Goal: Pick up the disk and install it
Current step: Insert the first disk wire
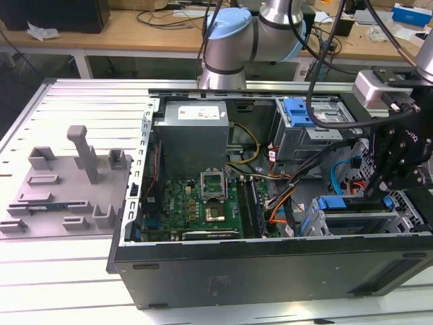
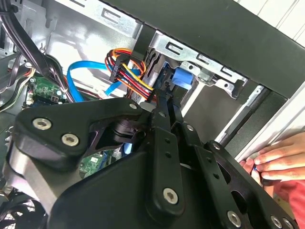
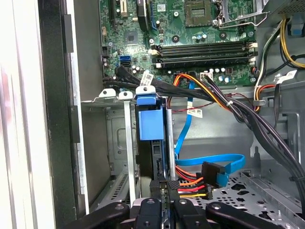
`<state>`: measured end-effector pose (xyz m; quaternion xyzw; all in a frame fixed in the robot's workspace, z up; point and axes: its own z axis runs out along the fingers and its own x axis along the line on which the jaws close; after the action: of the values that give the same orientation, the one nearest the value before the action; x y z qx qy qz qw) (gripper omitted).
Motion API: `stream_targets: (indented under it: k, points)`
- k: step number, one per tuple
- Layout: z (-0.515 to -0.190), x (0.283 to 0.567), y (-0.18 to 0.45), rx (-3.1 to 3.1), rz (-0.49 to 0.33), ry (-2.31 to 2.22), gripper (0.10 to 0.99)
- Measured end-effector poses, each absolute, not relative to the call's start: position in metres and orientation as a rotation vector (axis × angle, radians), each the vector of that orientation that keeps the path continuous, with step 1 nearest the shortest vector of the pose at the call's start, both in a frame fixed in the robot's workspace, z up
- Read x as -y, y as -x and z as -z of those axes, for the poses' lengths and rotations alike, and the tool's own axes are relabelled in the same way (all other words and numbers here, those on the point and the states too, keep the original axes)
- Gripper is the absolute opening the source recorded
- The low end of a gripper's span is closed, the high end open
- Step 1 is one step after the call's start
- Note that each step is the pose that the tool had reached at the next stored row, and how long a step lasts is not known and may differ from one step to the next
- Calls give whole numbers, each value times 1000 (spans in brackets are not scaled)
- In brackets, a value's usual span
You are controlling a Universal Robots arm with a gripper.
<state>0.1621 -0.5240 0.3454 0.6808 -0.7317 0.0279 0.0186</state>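
The disk point(image 1: 342, 203) stands on edge in the drive cage at the near corner of the open computer case point(image 1: 270, 267), on the exterior view's right. Its blue carrier bracket point(image 3: 150, 121) sits between the cage's metal rails point(image 3: 127, 138) in the first wrist view. In the second wrist view the blue bracket point(image 2: 182, 78) lies at the far end of the slot. My gripper point(image 3: 165, 185) is shut on the disk's dark rear edge, fingers close together. Seen from outside, the gripper point(image 1: 379, 193) hangs just above the cage.
A second blue carrier point(image 1: 301, 112) sits in the upper bay. Blue, orange and black cables point(image 3: 209, 169) run close beside the cage. The motherboard point(image 1: 196, 200) and power supply point(image 1: 193, 132) lie further in. A person's hands are outside the case. A grey fixture point(image 1: 67, 183) sits outside.
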Motion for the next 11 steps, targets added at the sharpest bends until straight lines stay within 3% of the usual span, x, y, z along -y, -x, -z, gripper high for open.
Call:
stream_targets:
  k: [11]
  points:
    - [-342,524,-162,2272,-87,-2114,165]
